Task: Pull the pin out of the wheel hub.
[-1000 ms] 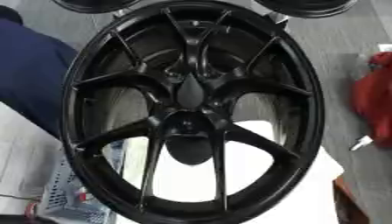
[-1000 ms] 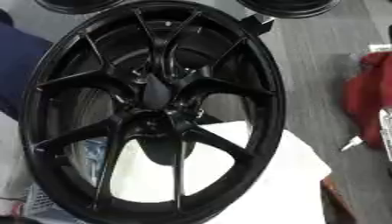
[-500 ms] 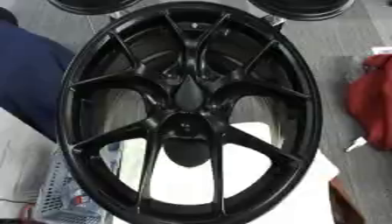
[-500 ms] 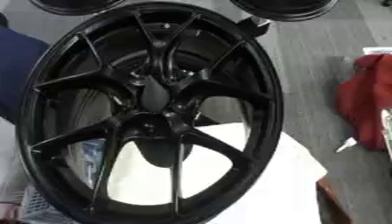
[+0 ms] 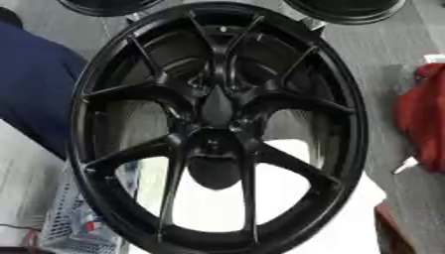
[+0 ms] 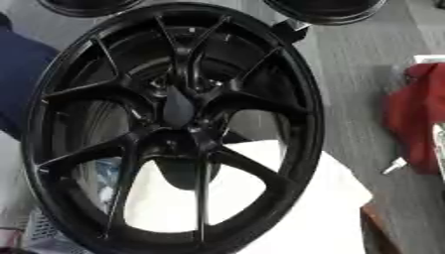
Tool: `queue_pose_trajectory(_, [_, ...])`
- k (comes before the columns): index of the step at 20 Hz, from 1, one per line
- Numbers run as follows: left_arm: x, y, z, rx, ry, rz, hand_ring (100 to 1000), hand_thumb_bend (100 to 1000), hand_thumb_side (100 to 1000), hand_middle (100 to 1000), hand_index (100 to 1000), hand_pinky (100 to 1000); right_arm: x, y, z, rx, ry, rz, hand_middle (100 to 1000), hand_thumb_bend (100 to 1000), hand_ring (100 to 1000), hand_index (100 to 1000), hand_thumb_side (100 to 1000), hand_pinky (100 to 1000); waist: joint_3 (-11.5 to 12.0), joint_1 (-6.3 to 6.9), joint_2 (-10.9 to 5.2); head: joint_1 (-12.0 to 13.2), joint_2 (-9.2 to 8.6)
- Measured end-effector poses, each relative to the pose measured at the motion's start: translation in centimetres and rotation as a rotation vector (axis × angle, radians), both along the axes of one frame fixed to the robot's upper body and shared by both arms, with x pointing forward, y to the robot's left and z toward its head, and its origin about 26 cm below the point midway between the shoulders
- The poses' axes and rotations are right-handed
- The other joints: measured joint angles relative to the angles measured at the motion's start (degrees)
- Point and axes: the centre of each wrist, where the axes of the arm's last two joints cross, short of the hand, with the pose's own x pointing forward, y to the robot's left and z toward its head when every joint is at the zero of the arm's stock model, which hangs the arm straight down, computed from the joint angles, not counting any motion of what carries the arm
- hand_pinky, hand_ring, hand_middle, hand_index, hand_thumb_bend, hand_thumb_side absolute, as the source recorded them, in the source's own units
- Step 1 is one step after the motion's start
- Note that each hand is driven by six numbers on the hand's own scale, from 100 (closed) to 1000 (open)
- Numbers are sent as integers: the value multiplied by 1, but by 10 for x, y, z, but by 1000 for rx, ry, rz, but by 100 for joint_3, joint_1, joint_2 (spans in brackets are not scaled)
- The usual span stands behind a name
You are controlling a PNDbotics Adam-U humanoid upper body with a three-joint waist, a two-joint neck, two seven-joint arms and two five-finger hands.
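At the left edge a dark blue garment (image 5: pixel 35 89) lies beside the black alloy wheel (image 5: pixel 217 124), with a grey mesh basket (image 5: pixel 74 218) below it. The wheel stands tilted and fills the middle, over a white surface (image 6: pixel 295 213). Its hub (image 5: pixel 215 141) sits at the spokes' meeting point; no pin can be made out there. A red cloth (image 5: pixel 421 119) lies at the right. Neither robot hand shows, so their fingers cannot be judged.
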Motion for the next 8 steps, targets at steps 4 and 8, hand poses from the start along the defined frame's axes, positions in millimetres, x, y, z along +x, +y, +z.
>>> queue_pose_trajectory(4, [-5,-20,13,-54,-117,-89,617,100,867,626,803,793,0,0,0,-1,2,0,647,100,712,842,533,804,14,-31,-21,-7,0])
queue_pose_trajectory(8, [-9,-49,17,-108,-254,-241,604,100,813,619,800,786,0,0,0,-3,4,4,648,100,713,842,531,803,17,-58,-21,-13,0])
